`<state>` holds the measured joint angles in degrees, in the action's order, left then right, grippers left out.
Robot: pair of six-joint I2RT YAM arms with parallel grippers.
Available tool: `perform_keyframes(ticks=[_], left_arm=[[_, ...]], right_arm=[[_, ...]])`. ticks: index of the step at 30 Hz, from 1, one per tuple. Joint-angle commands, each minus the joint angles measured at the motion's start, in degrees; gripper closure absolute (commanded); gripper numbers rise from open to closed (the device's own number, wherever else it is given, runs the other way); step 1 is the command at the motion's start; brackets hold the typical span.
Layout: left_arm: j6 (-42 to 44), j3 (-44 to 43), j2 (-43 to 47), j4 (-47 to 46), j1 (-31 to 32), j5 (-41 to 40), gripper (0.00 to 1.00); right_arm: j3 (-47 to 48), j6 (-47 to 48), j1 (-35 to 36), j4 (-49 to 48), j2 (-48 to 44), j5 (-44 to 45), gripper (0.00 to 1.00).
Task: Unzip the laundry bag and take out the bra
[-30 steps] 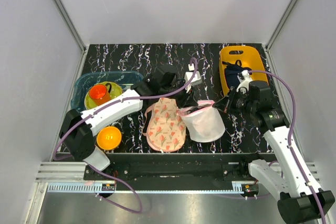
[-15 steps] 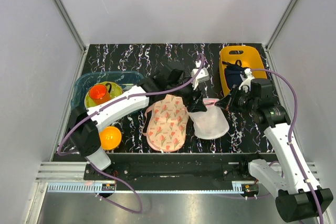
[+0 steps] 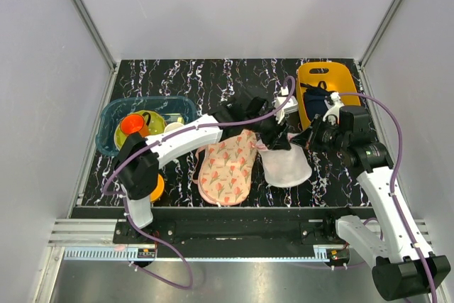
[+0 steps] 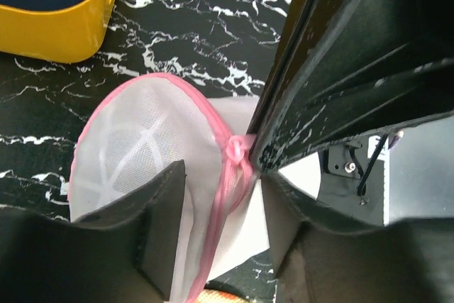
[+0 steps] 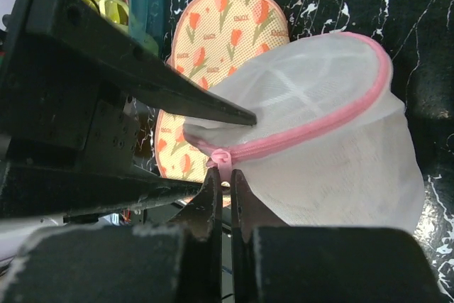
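Nearest, an orange round thing (image 3: 159, 188) is peeking out from under the left arm's elbow, mostly hidden. Next, one flowery pad (image 3: 225, 168) is lying flat on the black counter (image 3: 213, 79), its far end tucked under that arm. Just beside it on the right, the one laundry bag (image 3: 287, 166) is hanging over the counter, pink rim at its far end. Its mesh is cloudy, so what is inside is hard to make out.

Two arms are reaching to that rim. The left arm is stretching across the pad. The left gripper (image 4: 220, 168) is keeping its jaws on either side of the rim, but I cannot tell if they are squeezing. The right gripper (image 5: 221, 184) is pinching the pink zipper pull (image 5: 220, 160) in its jaws.

Farther back, one teal basket (image 3: 106, 115) is holding an orange cup (image 3: 132, 125). One yellow bin (image 3: 333, 74) is holding something dark blue (image 3: 313, 96), partly covered by the right arm.
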<state>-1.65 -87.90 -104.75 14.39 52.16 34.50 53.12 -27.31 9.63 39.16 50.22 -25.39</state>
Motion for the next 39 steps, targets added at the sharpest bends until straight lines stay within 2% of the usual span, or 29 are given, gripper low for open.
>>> perform_keyframes(ticks=[1,5,11,14,19,22,33,37,38,39], left_arm=[[-1.9,-4.0,-0.1,-4.9,1.0,1.6,0.64],[-2.2,-4.7,-0.6,-4.5,1.0,2.1,1.0],[1.2,-1.2,2.7,-3.1,1.0,3.1,1.0],[5.7,2.0,5.1,-1.6,0.9,3.6,1.0],[12.1,5.2,9.9,3.4,0.7,5.3,1.0],[13.9,6.3,11.4,5.0,0.6,5.8,1.0],[13.9,8.9,15.9,2.9,-3.5,5.0,1.0],[11.5,10.5,16.7,-0.4,-5.3,5.7,1.0],[10.9,9.6,16.2,-0.6,-5.3,5.5,0.81],[10.1,8.6,14.9,0.5,-5.3,5.7,0.55]], right_arm=[[1.5,-1.5,-0.1,-2.3,-1.0,-3.5,1.0],[1.3,-2.0,-0.1,-3.0,-0.9,-4.4,1.0],[2.8,0.1,-0.3,-0.8,-1.4,3.0,1.0],[3.4,0.9,-2.2,-0.5,-1.4,4.8,1.0],[3.5,1.7,-7.8,-0.8,-0.4,1.8,1.0],[3.7,2.2,-8.8,-1.3,0.1,0.4,1.0],[-0.2,3.6,-12.1,-1.4,0.8,0.6,1.0],[-0.6,0.9,-12.1,-3.5,0.3,-5.3,1.0],[-0.7,-0.1,-12.1,-4.9,0.1,-6.7,1.0],[-0.7,-0.9,-12.1,-5.6,0.0,-7.9,1.0]])
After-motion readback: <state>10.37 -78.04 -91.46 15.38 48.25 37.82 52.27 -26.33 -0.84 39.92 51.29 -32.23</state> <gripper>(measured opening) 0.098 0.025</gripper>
